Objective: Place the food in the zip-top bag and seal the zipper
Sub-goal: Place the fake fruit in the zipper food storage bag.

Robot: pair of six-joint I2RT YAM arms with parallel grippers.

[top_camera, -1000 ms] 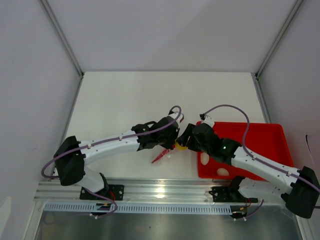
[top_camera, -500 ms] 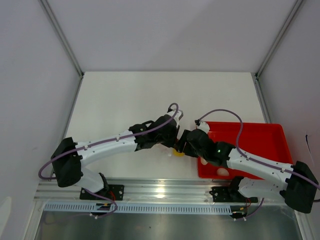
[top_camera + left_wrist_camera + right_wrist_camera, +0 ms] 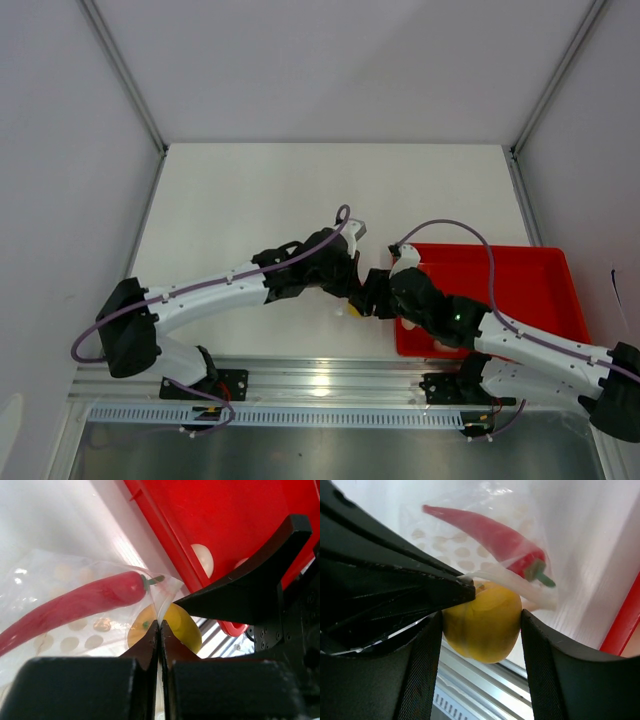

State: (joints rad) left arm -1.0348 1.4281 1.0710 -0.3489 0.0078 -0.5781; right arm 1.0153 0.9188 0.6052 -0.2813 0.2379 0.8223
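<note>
Left gripper (image 3: 159,626) clenched on zip-top bag (image 3: 47,572), right gripper (image 3: 481,647) grasping yellow ball (image 3: 480,617); the right one has drifted nearer the counter's (image 3: 250,190) front edge.

Robot lab cell imo: white table (image 3: 240,200) boxed in by plain panels (image 3: 330,60) w/ alu posts (image 3: 125,75), alu rail (image 3: 320,375) at table's near edge.

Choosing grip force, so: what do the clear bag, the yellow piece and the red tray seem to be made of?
The bag: thin clear plastic film, glossy; it crinkles and the chili shows through. The yellow piece: smooth, faint sheen, probably moulded plastic or rubber, uncertain. The red tray: apparently rigid plastic, even red, raised rim.
</note>
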